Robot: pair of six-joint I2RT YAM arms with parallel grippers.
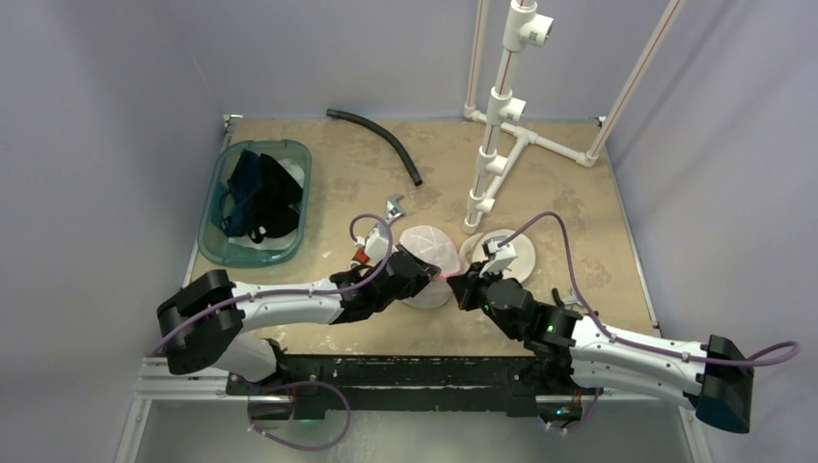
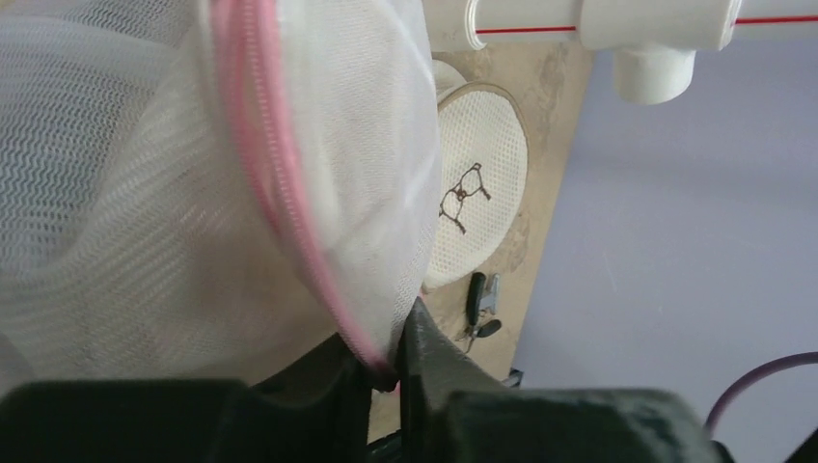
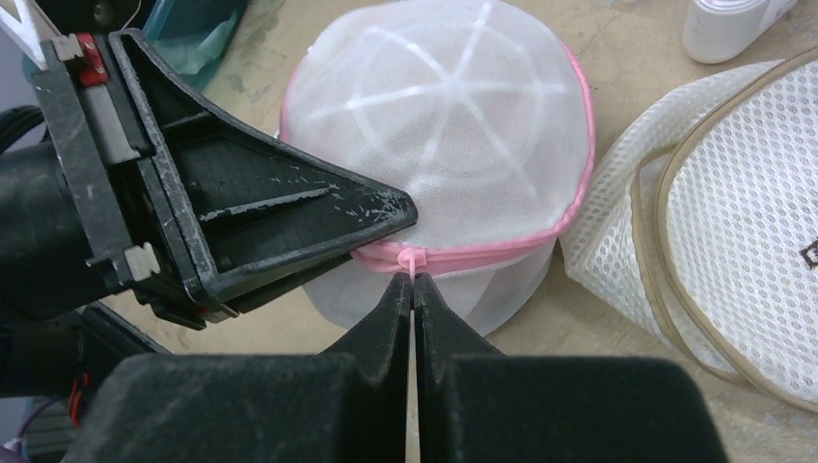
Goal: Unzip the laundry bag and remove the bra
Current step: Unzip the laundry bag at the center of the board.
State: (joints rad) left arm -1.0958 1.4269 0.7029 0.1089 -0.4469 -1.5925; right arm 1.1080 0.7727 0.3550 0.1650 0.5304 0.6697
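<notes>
A round white mesh laundry bag [image 1: 427, 253] with a pink zipper [image 3: 482, 256] lies mid-table; it also shows in the right wrist view [image 3: 453, 135] and fills the left wrist view [image 2: 145, 193]. My left gripper [image 1: 431, 277] is shut on the bag's pink zipper seam [image 2: 289, 212] at its near edge. My right gripper [image 3: 413, 282] is shut on the pink zipper pull [image 3: 411, 260], right beside the left fingers [image 3: 289, 212]. The bra is hidden inside the bag.
A second cream mesh bag [image 1: 506, 256] lies to the right, also seen in the right wrist view [image 3: 733, 241]. A teal bin [image 1: 253, 203] of dark clothes sits back left. A black hose [image 1: 381, 140], a white PVC stand [image 1: 497, 145] and an adjustable wrench [image 2: 479, 304] are nearby.
</notes>
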